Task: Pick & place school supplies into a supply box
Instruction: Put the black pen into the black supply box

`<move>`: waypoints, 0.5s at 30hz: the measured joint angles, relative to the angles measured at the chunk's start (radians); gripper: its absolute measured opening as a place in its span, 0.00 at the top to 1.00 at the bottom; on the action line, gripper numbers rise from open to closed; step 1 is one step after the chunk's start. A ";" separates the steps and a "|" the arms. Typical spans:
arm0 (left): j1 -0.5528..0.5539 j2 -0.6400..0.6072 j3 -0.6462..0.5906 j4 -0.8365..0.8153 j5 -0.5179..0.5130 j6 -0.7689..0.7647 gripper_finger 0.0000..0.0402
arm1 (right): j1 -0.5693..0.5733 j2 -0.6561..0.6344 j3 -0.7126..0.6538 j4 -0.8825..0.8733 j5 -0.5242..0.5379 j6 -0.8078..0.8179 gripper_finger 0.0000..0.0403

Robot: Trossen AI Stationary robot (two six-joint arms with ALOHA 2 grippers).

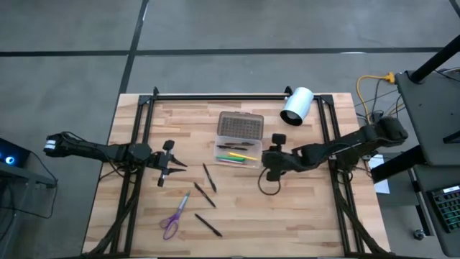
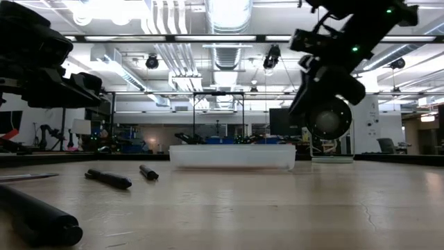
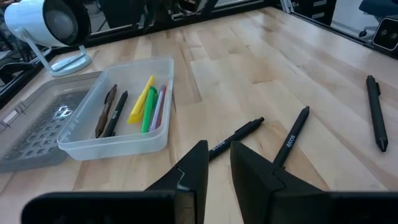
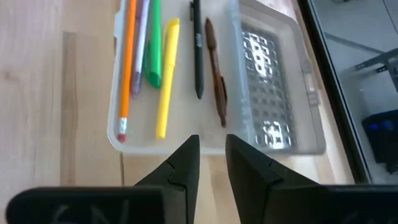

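High view: supply box lies lid-open mid-table, so pens drop in flat | right gripper just beside box, empty, fingers slightly apart | left gripper waits well left of box, narrowly parted, near loose pens | scissors farthest from box.

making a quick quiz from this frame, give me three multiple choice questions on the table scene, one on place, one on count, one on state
1. Where do the scissors lie?
A. inside the supply box
B. on the table, near its front left
C. beside the white lamp

2. How many pens and pencils lie in the supply box?
A. two
B. four
C. six

3. What state is the box lid in?
A. open, folded back flat
B. shut
C. taken off and standing upright

Answers: 1 B, the high view shows them on bare wood, apart from the box. 2 C, the right wrist view shows orange, lilac, green, yellow, black and brown. 3 A, the lid lies flat beside the tray.
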 joint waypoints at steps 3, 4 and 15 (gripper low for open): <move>0.000 0.000 0.000 0.000 0.000 0.000 0.87 | 0.000 -0.068 -0.036 -0.001 0.000 0.025 0.82; 0.000 0.000 0.000 0.000 0.000 0.000 0.87 | 0.000 -0.090 -0.046 0.000 0.000 0.032 0.81; 0.000 0.000 0.000 0.000 0.000 0.000 0.87 | 0.000 -0.224 -0.071 0.002 0.000 0.081 0.81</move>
